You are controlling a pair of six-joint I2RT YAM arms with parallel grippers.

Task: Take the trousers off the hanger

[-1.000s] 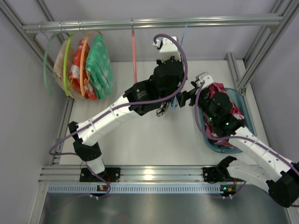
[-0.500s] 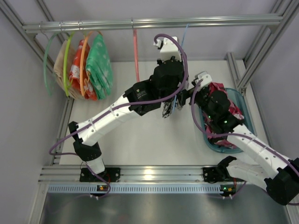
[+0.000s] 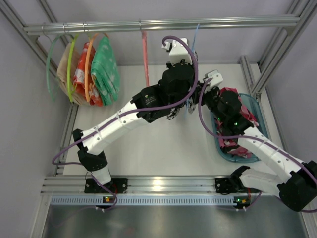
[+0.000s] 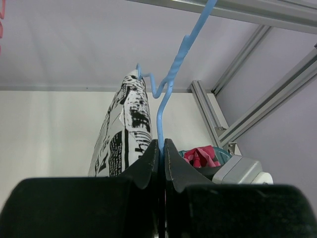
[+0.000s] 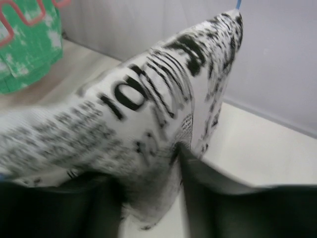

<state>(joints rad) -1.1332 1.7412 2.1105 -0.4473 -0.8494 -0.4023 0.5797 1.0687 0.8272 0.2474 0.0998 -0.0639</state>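
The light-blue hanger (image 4: 171,82) hangs by its hook from the top rail (image 3: 158,25). My left gripper (image 4: 162,144) is shut on its thin lower wire. The trousers (image 4: 130,119), white with black newspaper print, hang on the hanger just left of those fingers. In the top view the left gripper (image 3: 185,106) and the right gripper (image 3: 198,96) meet under the hanger (image 3: 194,37), with a scrap of the trousers (image 3: 174,115) showing below. In the right wrist view the trousers (image 5: 148,109) fill the frame, blurred, and my right gripper (image 5: 151,193) is closing on a fold of the fabric between its fingers.
A teal bin (image 3: 257,119) with red-pink clothes stands at the right, under the right arm. A salmon hanger (image 3: 144,54) hangs left of the left wrist. Green, yellow-green and orange hangers with a green garment (image 3: 104,69) hang at the far left. Frame posts stand at back right.
My right gripper has moved slightly sideways at the trousers and is closing its jaws onto the fabric. The left gripper has kept its hold on the hanger.
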